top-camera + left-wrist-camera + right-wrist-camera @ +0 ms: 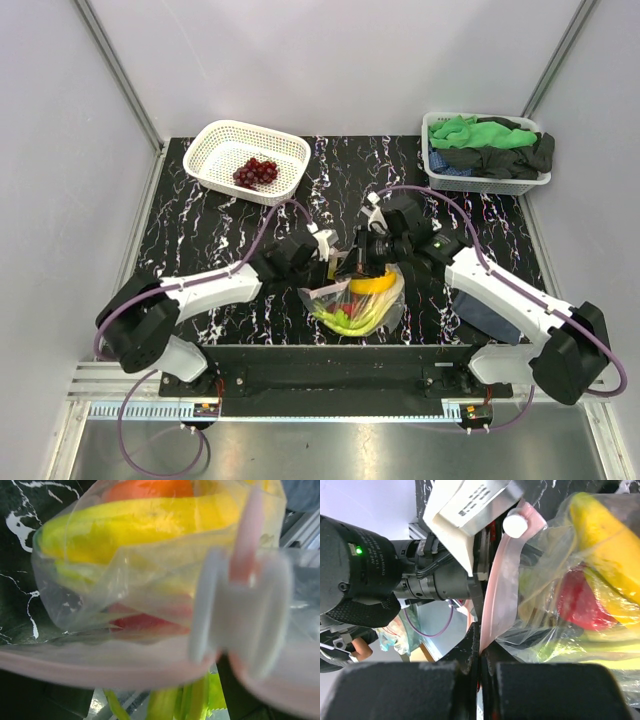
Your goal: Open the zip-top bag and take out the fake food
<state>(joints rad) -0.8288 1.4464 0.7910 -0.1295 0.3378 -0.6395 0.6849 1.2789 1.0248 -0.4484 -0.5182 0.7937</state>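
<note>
Both arms angled inward from the near edge, meeting over the zip-top bag [358, 310] mid-surface [200, 240], right gripper [479, 651] jaws clamped on its pink zip strip [497, 595], left gripper [335, 264] alongside, jaws hard to read, fake food [372, 286] inside, grapes [256, 172] in white basket [215, 135] beyond.

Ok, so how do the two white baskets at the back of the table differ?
The left basket holds only a bunch of purple grapes, its floor mostly bare; the right basket is heaped full of green and black cloths. The left basket sits skewed to the far edge of the table; the right basket sits nearly square to it. Both are white lattice plastic.
</note>
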